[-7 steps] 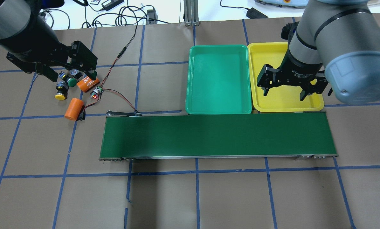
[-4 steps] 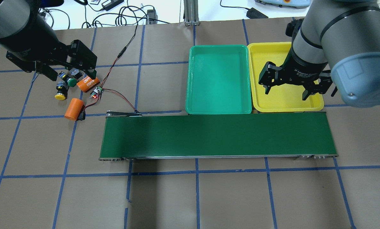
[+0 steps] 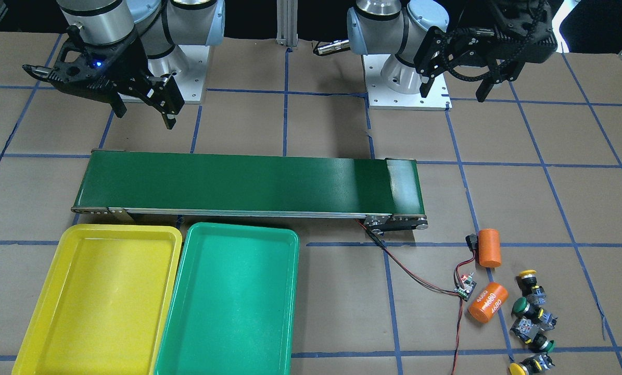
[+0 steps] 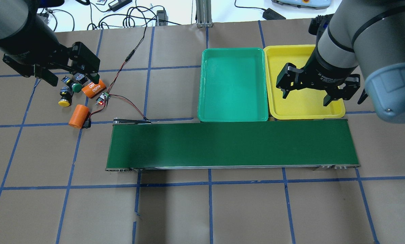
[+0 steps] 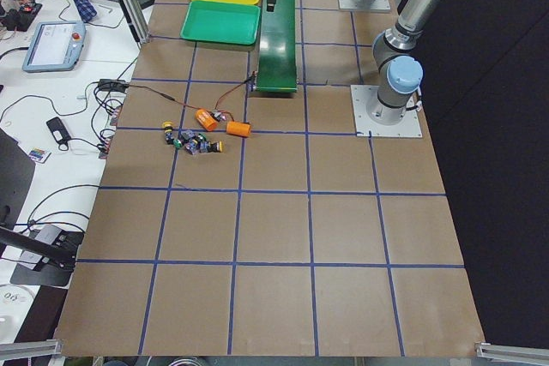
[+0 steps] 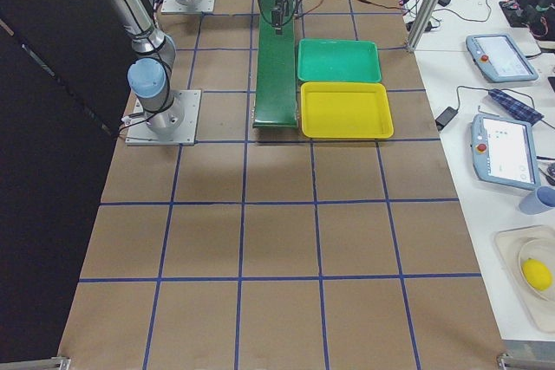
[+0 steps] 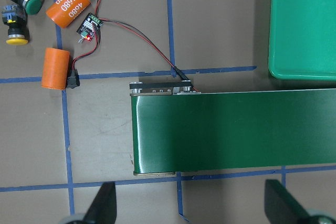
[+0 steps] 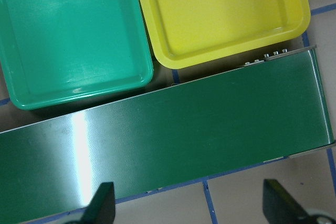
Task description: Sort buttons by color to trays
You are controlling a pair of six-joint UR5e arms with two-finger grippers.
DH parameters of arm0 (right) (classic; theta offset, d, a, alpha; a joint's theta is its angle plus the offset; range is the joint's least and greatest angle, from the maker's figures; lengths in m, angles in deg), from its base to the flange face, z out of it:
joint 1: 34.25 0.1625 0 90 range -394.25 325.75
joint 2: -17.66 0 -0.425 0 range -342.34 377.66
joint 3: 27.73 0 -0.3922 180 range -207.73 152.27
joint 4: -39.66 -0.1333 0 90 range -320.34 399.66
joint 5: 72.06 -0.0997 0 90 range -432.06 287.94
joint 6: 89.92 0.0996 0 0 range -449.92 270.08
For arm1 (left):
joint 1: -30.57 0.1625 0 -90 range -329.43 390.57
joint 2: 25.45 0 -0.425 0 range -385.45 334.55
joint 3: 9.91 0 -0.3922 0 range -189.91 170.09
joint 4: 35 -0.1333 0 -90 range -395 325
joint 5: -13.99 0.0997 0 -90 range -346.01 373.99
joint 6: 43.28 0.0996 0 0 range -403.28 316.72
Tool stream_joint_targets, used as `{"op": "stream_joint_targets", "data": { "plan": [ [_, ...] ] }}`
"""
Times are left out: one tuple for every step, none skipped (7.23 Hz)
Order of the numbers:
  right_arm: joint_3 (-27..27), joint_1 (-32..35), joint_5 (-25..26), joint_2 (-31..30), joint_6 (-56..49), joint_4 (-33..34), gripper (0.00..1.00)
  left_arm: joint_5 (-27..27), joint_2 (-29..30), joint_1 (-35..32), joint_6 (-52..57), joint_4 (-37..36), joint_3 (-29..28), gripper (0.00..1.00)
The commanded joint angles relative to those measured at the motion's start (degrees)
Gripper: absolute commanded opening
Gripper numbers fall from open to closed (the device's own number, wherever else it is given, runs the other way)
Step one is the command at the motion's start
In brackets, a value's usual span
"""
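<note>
Four buttons lie in a cluster at the table's far left: a yellow-capped one, a green-capped one, and two partly hidden by my left gripper. The front view shows all of them, two yellow and two green. My left gripper is open and empty high up near the conveyor's left end. My right gripper is open and empty over the conveyor's near side. The teal tray sits beside the yellow one. Both trays hold nothing.
A dark green conveyor belt runs in front of the trays. Two orange cylinders and a small circuit board with red and black wires lie next to the buttons. Cables lie beyond the table's far edge.
My right gripper has risen slightly over the conveyor. My left gripper has hardly moved. Both stay open.
</note>
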Motion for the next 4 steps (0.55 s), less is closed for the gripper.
{"op": "stream_joint_targets", "data": {
  "plan": [
    [-0.1, 0.0, 0.1, 0.3, 0.0, 1.0, 1.0, 0.3, 0.4, 1.1, 0.0, 3.0, -0.8, 1.0],
    [0.0, 0.0, 0.1, 0.3, 0.0, 0.8, 1.0, 0.4, 2.2, 1.2, 0.0, 3.0, -2.5, 1.0],
    [0.3, -0.1, 0.1, 0.4, -0.4, 0.4, 1.0, 1.0, 3.3, 1.2, 0.0, 3.2, -3.9, 1.0],
    [0.2, -0.2, 1.2, 0.2, -0.3, 0.0, 1.0, 2.8, 5.1, 1.3, 0.1, 2.7, -3.2, 1.0]
  ]
}}
